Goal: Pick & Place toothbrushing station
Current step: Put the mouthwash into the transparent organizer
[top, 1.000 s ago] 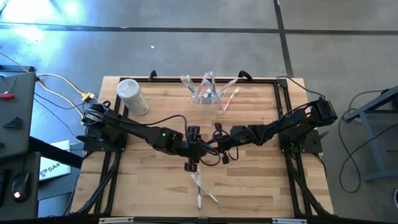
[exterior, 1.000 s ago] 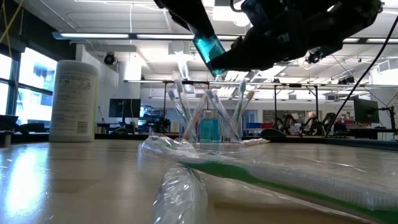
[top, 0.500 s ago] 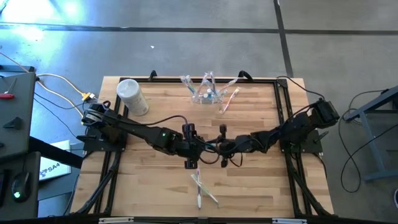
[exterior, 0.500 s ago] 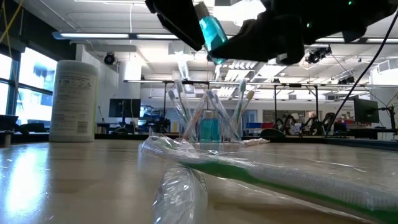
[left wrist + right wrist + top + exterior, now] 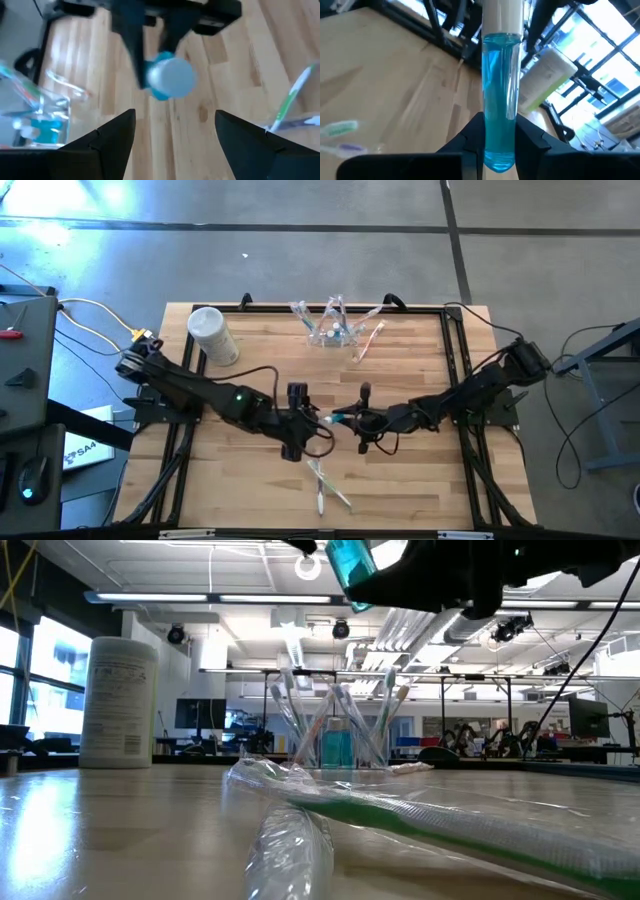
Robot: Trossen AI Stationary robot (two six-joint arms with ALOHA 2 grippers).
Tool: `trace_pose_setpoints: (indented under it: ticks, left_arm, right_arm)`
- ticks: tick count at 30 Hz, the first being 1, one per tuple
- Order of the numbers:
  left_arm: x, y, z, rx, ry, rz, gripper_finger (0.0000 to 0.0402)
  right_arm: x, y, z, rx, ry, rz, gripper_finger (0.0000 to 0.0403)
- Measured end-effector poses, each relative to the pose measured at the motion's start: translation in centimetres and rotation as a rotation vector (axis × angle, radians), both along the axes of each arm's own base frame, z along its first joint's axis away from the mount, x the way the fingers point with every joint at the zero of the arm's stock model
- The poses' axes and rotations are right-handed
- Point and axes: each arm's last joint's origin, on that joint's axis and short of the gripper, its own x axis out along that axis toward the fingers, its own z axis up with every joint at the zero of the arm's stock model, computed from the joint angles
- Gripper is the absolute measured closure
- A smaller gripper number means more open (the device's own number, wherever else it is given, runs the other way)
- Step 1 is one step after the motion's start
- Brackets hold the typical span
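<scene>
Holding a blue tube (image 5: 499,100) clamped, right tool (image 5: 345,419) mid-counter; left tool (image 5: 294,448) apart, just released. Toothbrushing station (image 5: 333,332) at 12 o'clock. Next: left tool takes tube back.

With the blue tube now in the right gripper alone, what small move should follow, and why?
Probably turn the left gripper toward it to take it back. The right gripper is shut on the blue-liquid tube in mid-air, and the left gripper stands open and clear of it.
</scene>
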Motion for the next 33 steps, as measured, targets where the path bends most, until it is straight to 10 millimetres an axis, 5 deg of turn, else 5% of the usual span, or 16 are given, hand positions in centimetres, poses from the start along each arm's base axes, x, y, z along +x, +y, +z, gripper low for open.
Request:
trace_pose_setpoints:
  ticks: [8,15,24,33]
  left_arm:
    - [-1.0,2.4,-1.5,0.051,-0.058,0.058,0.0132]
    - [-4.1,5.5,-5.3,0.051,-0.115,0.083,0.0132]
    - [-4.6,7.1,-7.7,-0.175,-0.591,-0.369,0.0132]
    - [-3.7,7.1,-9.1,-0.145,-0.629,-0.369,0.0132]
  right_arm:
    - [-0.6,0.9,1.2,0.023,-0.059,0.047,0.0344]
    - [-0.6,0.8,1.2,0.023,-0.059,0.042,0.0344]
    - [-0.1,-0.2,1.9,0.082,-0.121,0.08,0.0344]
    - [0.6,-1.5,1.6,0.2,-0.123,0.124,0.0344]
